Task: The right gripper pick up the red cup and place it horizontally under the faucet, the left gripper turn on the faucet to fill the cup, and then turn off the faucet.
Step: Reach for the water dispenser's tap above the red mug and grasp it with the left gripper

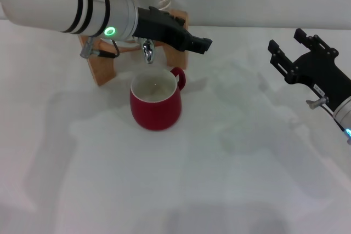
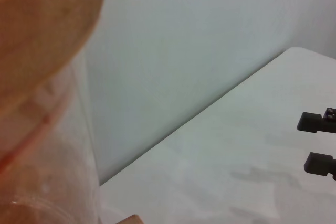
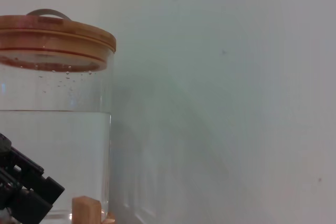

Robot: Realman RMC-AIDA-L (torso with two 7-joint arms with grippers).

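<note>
The cup [image 1: 156, 104] stands upright on the table [image 1: 219, 179], near the far edge and left of centre. Its mouth faces up, its long axis is vertical, and its handle [image 1: 180, 77] points toward the far right. The white inside shows no clear water level.

The faucet [image 1: 147, 51] sits directly above the cup's far rim, spout pointing down. It is mounted on the jar [image 3: 55, 129], which rests in a wooden stand [image 1: 104, 64] at the far edge. The right wrist view shows the jar about two-thirds full of water, closed by a wooden lid [image 3: 55, 43].

The left gripper [image 1: 200, 43] reaches across in front of the jar, its long axis running left to right, tips pointing right, past the faucet. It holds nothing; whether its fingers are parted or closed cannot be told.

The right gripper [image 1: 285, 45] hovers near the right edge, well apart from the cup. Its fingers are parted and empty, pointing toward the far left.
</note>
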